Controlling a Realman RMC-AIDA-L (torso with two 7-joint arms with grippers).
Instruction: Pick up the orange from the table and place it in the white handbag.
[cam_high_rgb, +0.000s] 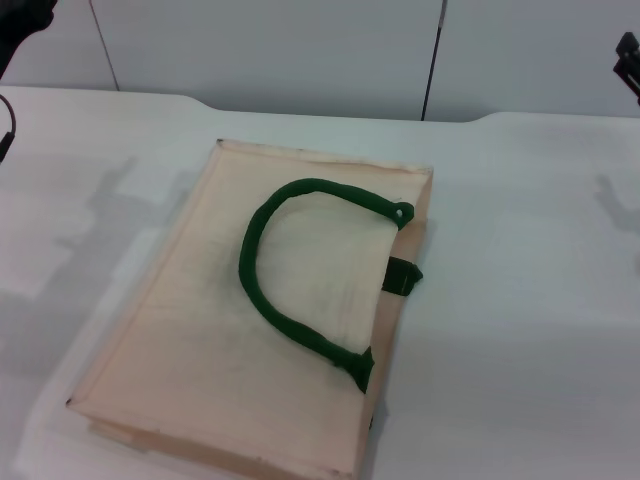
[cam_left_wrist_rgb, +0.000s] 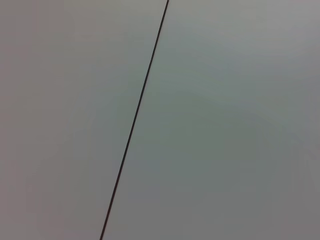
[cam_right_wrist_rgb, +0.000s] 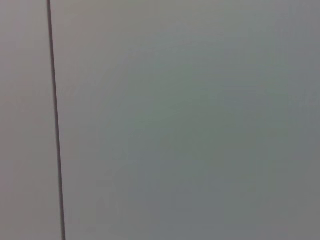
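Observation:
The white handbag (cam_high_rgb: 240, 330) lies flat on the table (cam_high_rgb: 520, 300) in the head view, its dark green loop handle (cam_high_rgb: 300, 270) resting on top and its mouth toward the right. The orange is not in view in any frame. Only a dark bit of my left arm (cam_high_rgb: 22, 22) shows at the top left corner, and a dark bit of my right arm (cam_high_rgb: 628, 60) at the top right edge, both raised well away from the bag. Both wrist views show only a plain grey wall with a thin dark seam (cam_left_wrist_rgb: 135, 117) (cam_right_wrist_rgb: 55, 120).
The table's far edge (cam_high_rgb: 330, 112) meets a pale wall with dark vertical seams. Bare tabletop lies on both sides of the bag. A thin dark cable (cam_high_rgb: 8, 128) shows at the left edge.

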